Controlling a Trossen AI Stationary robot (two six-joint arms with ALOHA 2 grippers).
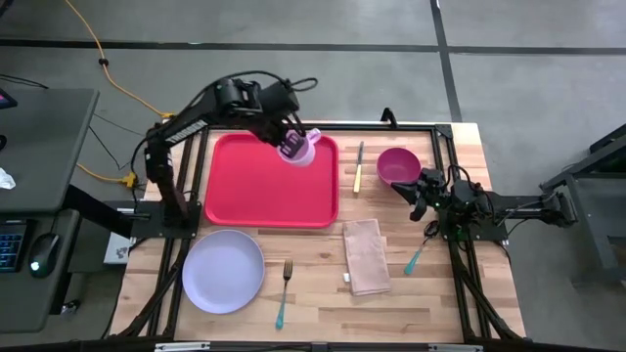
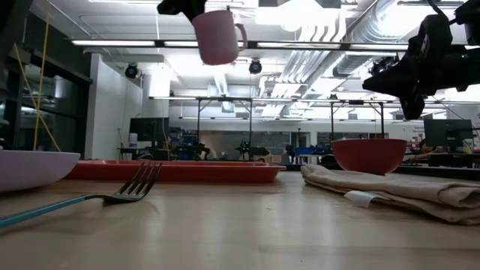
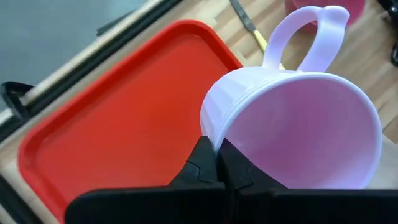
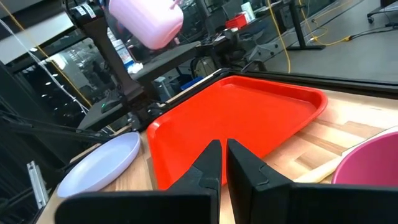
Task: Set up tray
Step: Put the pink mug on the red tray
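Left gripper (image 3: 217,163) clamps mug (image 1: 297,148) rim, held above tray (image 1: 256,191) at two o'clock for placing | right gripper (image 4: 222,163) shut, idle by bowl (image 1: 397,165)

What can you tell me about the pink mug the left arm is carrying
The mug is pale pink, plastic-looking, with one loop handle and nothing visible inside. The left gripper is shut on its rim and holds it tilted in the air above the red tray's far right corner. Nothing else touches it.
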